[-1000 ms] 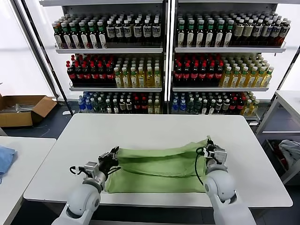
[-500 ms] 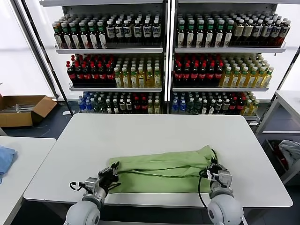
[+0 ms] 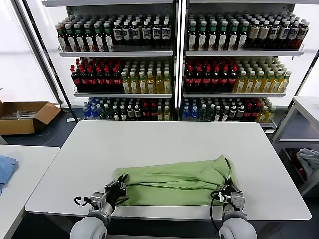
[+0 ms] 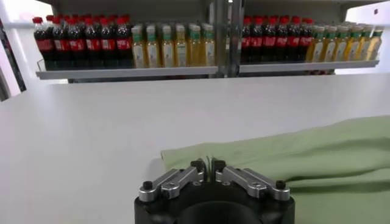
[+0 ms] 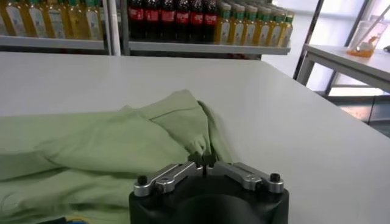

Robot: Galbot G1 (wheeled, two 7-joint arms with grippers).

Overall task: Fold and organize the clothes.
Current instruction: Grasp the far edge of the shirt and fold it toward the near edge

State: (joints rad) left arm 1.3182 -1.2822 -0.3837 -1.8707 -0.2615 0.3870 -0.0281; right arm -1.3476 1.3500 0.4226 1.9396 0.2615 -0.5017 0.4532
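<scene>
The light green shirt (image 3: 174,181) lies folded lengthwise in a long band along the white table's (image 3: 164,139) near edge. My left gripper (image 3: 118,188) is shut on the shirt's left end; in the left wrist view (image 4: 209,164) a thin fold of green cloth (image 4: 292,158) sits pinched between the fingers. My right gripper (image 3: 229,191) is shut on the shirt's right end; the right wrist view (image 5: 203,159) shows bunched cloth (image 5: 122,146) at the fingertips. The collar, buttons and chest print are hidden.
Shelves of bottles (image 3: 174,64) stand behind the table. A side table with a blue cloth (image 3: 5,169) is at the left, a cardboard box (image 3: 25,117) on the floor behind it. Another table (image 3: 306,107) and a grey-white cloth (image 3: 309,162) are at the right.
Both grippers pulled back toward the table's near edge, dragging the shirt with them. The shirt's far layer has come over the near one, leaving a narrower band.
</scene>
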